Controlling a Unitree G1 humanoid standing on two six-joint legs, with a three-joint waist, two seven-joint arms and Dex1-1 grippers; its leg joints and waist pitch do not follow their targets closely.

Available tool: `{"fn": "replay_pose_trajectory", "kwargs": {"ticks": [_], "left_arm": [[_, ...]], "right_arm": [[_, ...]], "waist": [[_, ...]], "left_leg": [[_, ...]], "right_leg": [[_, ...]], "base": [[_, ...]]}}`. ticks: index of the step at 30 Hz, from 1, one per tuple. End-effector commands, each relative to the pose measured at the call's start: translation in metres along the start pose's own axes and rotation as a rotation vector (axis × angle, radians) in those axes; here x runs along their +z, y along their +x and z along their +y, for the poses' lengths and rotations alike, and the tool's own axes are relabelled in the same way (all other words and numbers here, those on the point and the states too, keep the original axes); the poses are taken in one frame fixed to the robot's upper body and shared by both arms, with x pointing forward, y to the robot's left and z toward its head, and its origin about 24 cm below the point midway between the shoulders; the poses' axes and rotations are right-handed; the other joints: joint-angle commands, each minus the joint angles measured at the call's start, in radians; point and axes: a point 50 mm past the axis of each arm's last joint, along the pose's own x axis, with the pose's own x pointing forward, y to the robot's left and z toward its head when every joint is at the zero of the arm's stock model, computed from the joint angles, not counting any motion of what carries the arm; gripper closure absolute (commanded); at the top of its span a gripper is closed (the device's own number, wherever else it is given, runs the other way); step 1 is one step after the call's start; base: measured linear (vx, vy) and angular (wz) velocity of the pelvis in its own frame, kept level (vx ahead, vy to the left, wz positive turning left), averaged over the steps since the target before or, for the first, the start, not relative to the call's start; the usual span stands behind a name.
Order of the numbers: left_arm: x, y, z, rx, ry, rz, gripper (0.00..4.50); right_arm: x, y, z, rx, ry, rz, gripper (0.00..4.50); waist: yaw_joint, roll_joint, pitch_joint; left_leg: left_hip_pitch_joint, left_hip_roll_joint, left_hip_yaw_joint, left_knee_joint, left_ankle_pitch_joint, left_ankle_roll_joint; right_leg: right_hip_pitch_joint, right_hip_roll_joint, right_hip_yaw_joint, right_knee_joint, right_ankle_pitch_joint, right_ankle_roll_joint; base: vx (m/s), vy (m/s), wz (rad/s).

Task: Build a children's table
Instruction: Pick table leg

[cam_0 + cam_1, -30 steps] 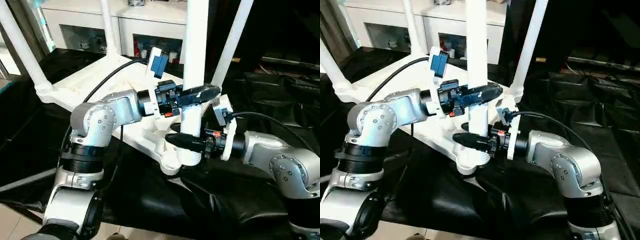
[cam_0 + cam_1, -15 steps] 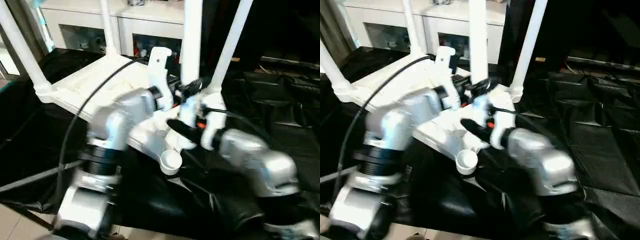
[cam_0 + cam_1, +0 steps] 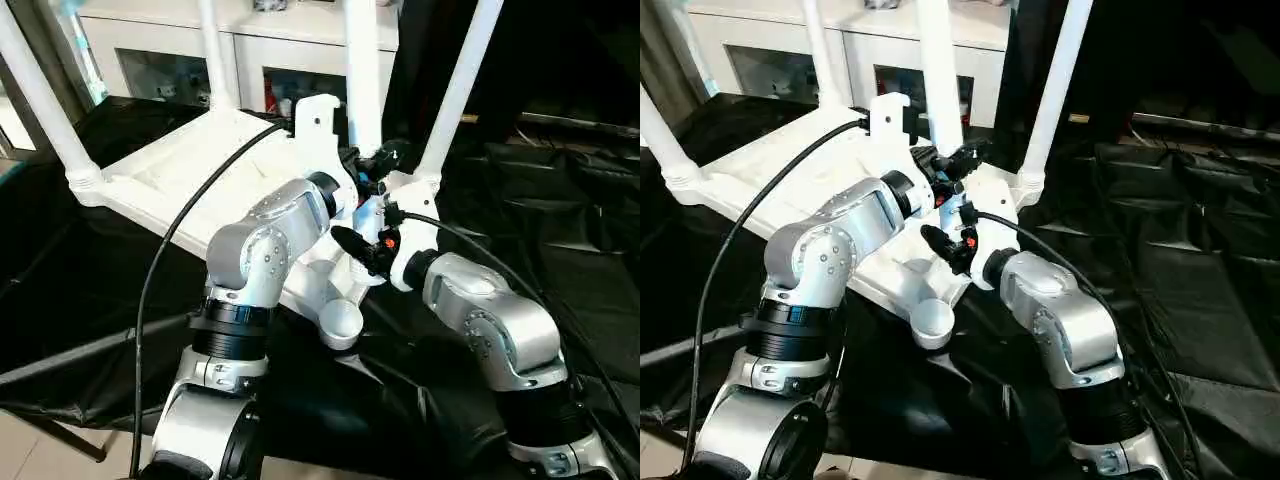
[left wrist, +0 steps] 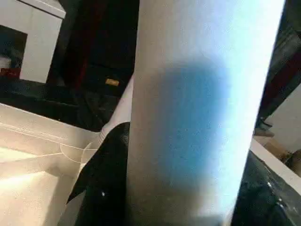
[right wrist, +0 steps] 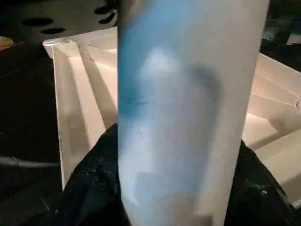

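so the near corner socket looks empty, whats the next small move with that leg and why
Probably bring the held leg toward the empty near socket and lower its end in. Both the left gripper and right gripper clamp it upright over the tabletop.

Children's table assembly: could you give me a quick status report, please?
Both grippers, left and right, clamped on fourth leg, lifted off its socket. Near corner socket empty. Three legs seated in upturned tabletop. Nothing blocking.

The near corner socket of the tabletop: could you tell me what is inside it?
Nothing: the near corner socket is an open cup. The fourth leg is held above the tabletop by both grippers; its lower end is hidden behind them.
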Motion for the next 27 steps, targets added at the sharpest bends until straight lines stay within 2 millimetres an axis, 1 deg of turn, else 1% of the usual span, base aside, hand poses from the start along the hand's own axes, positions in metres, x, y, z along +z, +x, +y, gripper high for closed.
{"fn": "replay_pose_trajectory", "kwargs": {"ticks": [1,2,3,4,5,6,7,8,9,10,11,12,13,14,15,16,17,18,19,21,22,23,24,27], "left_arm": [[0.004,-0.003,0.007,0.032,-0.001,-0.028,2.53],[0.004,-0.005,0.003,-0.058,0.028,0.003,2.54],[0.004,-0.006,0.002,-0.083,0.033,0.014,2.59],[0.004,-0.007,0.002,-0.120,0.038,0.032,2.60],[0.005,-0.011,0.001,-0.188,0.042,0.062,2.60],[0.005,-0.012,0.000,-0.212,0.042,0.072,2.60],[0.005,-0.012,0.000,-0.224,0.042,0.077,2.60],[0.006,-0.015,-0.001,-0.274,0.043,0.096,2.60],[0.007,-0.019,-0.003,-0.344,0.027,0.115,2.60],[0.010,-0.023,-0.005,-0.425,0.013,0.134,2.60],[0.012,-0.027,-0.008,-0.498,-0.004,0.145,2.60],[0.014,-0.029,-0.010,-0.541,-0.018,0.149,2.60],[0.017,-0.033,-0.013,-0.599,-0.037,0.153,2.60],[0.018,-0.034,-0.015,-0.633,-0.046,0.153,2.60],[0.021,-0.037,-0.017,-0.676,-0.059,0.150,2.60],[0.021,-0.037,-0.017,-0.676,-0.059,0.150,2.60],[0.023,-0.039,-0.020,-0.721,-0.071,0.147,2.60],[0.024,-0.039,-0.021,-0.736,-0.075,0.145,2.60],[0.025,-0.040,-0.022,-0.753,-0.078,0.144,2.60],[0.025,-0.039,-0.023,-0.761,-0.076,0.146,2.60],[0.024,-0.039,-0.023,-0.765,-0.073,0.151,2.60],[0.024,-0.039,-0.023,-0.770,-0.073,0.155,2.60],[0.023,-0.040,-0.023,-0.773,-0.073,0.157,2.60],[0.023,-0.040,-0.022,-0.780,-0.074,0.161,2.60]], "right_arm": [[0.012,-0.001,0.003,0.043,-0.006,-0.075,1.81],[0.015,-0.004,0.003,0.108,0.024,-0.083,1.75],[0.015,-0.006,0.002,0.124,0.026,-0.078,1.48],[0.016,-0.008,0.001,0.148,0.028,-0.071,1.39],[0.016,-0.014,-0.002,0.208,0.034,-0.050,1.37],[0.016,-0.016,-0.002,0.232,0.040,-0.042,1.37],[0.016,-0.017,-0.003,0.240,0.044,-0.040,1.37],[0.017,-0.022,-0.005,0.275,0.063,-0.032,1.37],[0.018,-0.028,-0.008,0.323,0.086,-0.020,1.37],[0.020,-0.034,-0.010,0.368,0.108,-0.009,1.37],[0.020,-0.039,-0.011,0.404,0.117,0.004,1.37],[0.020,-0.041,-0.011,0.428,0.121,0.014,1.37],[0.020,-0.045,-0.011,0.458,0.126,0.029,1.37],[0.020,-0.046,-0.011,0.474,0.128,0.035,1.37],[0.020,-0.047,-0.011,0.483,0.132,0.044,1.37],[0.020,-0.047,-0.011,0.483,0.132,0.044,1.37],[0.019,-0.048,-0.012,0.492,0.134,0.056,1.37],[0.019,-0.048,-0.012,0.494,0.133,0.062,1.37],[0.019,-0.049,-0.012,0.498,0.134,0.072,1.55],[0.018,-0.049,-0.012,0.503,0.138,0.082,1.73],[0.019,-0.050,-0.013,0.506,0.143,0.085,1.73],[0.019,-0.050,-0.013,0.510,0.148,0.087,1.90],[0.019,-0.051,-0.012,0.514,0.150,0.088,1.90],[0.019,-0.051,-0.012,0.521,0.151,0.093,2.15]], "waist": [[-0.001,-0.006,-0.066],[-0.002,-0.007,-0.066],[0.000,-0.005,-0.066],[0.000,-0.003,-0.066],[0.001,-0.003,-0.066],[0.001,-0.002,-0.066],[0.003,-0.001,-0.066],[0.004,-0.002,-0.065],[0.005,-0.001,-0.066],[0.005,-0.002,-0.067],[0.008,-0.001,-0.068],[0.008,-0.001,-0.068],[0.008,-0.002,-0.068],[0.007,-0.005,-0.066],[0.007,-0.005,-0.065],[0.006,-0.005,-0.064],[0.004,-0.005,-0.062],[0.006,-0.005,-0.063],[0.005,-0.004,-0.062],[0.007,-0.004,-0.064],[0.007,-0.003,-0.063],[0.007,-0.003,-0.064],[0.007,-0.004,-0.064],[0.007,-0.003,-0.066]], "left_leg": [[-0.001,-0.013,0.010,-0.065,-0.181,-0.015],[-0.002,-0.014,0.010,-0.066,-0.184,-0.009],[0.001,-0.015,0.010,-0.065,-0.182,-0.007],[0.003,-0.014,0.010,-0.065,-0.179,-0.006],[0.004,-0.012,0.010,-0.065,-0.175,-0.005],[0.003,-0.012,0.011,-0.064,-0.168,-0.005],[0.005,-0.012,0.012,-0.064,-0.168,-0.005],[0.006,-0.012,0.013,-0.064,-0.174,-0.003],[0.004,-0.011,0.012,-0.065,-0.166,-0.004],[0.006,-0.013,0.013,-0.063,-0.167,-0.002],[0.006,-0.011,0.012,-0.064,-0.156,0.002],[0.006,-0.011,0.012,-0.064,-0.156,0.002],[0.002,-0.011,0.012,-0.062,-0.146,0.004],[0.001,-0.012,0.014,-0.062,-0.148,0.007],[0.000,-0.012,0.014,-0.062,-0.148,0.005],[-0.001,-0.014,0.014,-0.063,-0.154,0.005],[0.001,-0.013,0.014,-0.064,-0.174,-0.001],[0.002,-0.012,0.014,-0.063,-0.178,-0.005],[0.002,-0.012,0.014,-0.064,-0.180,-0.007],[0.004,-0.010,0.012,-0.065,-0.182,-0.012],[0.005,-0.009,0.012,-0.066,-0.181,-0.013],[0.004,-0.010,0.012,-0.065,-0.176,-0.013],[0.004,-0.010,0.012,-0.066,-0.175,-0.013],[0.003,-0.010,0.013,-0.064,-0.165,-0.013]], "right_leg": [[0.062,-0.034,0.029,-0.073,-0.205,-0.095],[0.064,-0.034,0.028,-0.073,-0.214,-0.093],[0.062,-0.035,0.028,-0.074,-0.216,-0.093],[0.061,-0.034,0.028,-0.072,-0.212,-0.096],[0.062,-0.033,0.030,-0.069,-0.195,-0.106],[0.063,-0.032,0.030,-0.067,-0.174,-0.117],[0.061,-0.032,0.030,-0.067,-0.171,-0.124],[0.061,-0.034,0.030,-0.069,-0.176,-0.136],[0.063,-0.035,0.030,-0.066,-0.174,-0.142],[0.064,-0.033,0.029,-0.065,-0.173,-0.146],[0.066,-0.034,0.030,-0.061,-0.161,-0.153],[0.066,-0.034,0.030,-0.061,-0.161,-0.153],[0.069,-0.035,0.030,-0.059,-0.142,-0.168],[0.068,-0.036,0.029,-0.062,-0.152,-0.172],[0.069,-0.037,0.028,-0.061,-0.164,-0.172],[0.068,-0.036,0.028,-0.064,-0.185,-0.170],[0.066,-0.039,0.027,-0.073,-0.257,-0.151],[0.065,-0.040,0.027,-0.076,-0.285,-0.139],[0.064,-0.039,0.028,-0.077,-0.293,-0.137],[0.062,-0.038,0.028,-0.076,-0.286,-0.133],[0.062,-0.037,0.028,-0.075,-0.281,-0.134],[0.063,-0.037,0.028,-0.074,-0.270,-0.135],[0.063,-0.037,0.028,-0.074,-0.266,-0.136],[0.064,-0.037,0.028,-0.071,-0.241,-0.144]], "base": [[0.000,0.000,0.00],[0.000,0.000,0.00],[0.000,0.000,0.00],[0.000,0.000,0.00],[0.000,0.000,0.00],[0.000,0.000,0.00],[0.000,0.000,0.00],[0.000,0.000,0.00],[0.000,0.000,0.00],[0.000,0.000,0.00],[0.000,0.000,0.00],[0.000,0.000,0.00],[0.000,0.000,0.00],[0.000,0.000,0.00],[0.000,0.000,0.00],[0.000,0.000,0.00],[0.000,0.000,0.00],[0.000,0.000,0.00],[0.000,0.000,0.00],[0.000,0.000,0.00],[0.000,0.000,0.00],[0.000,0.000,0.00],[0.000,0.000,0.00],[0.000,0.000,0.00]]}}
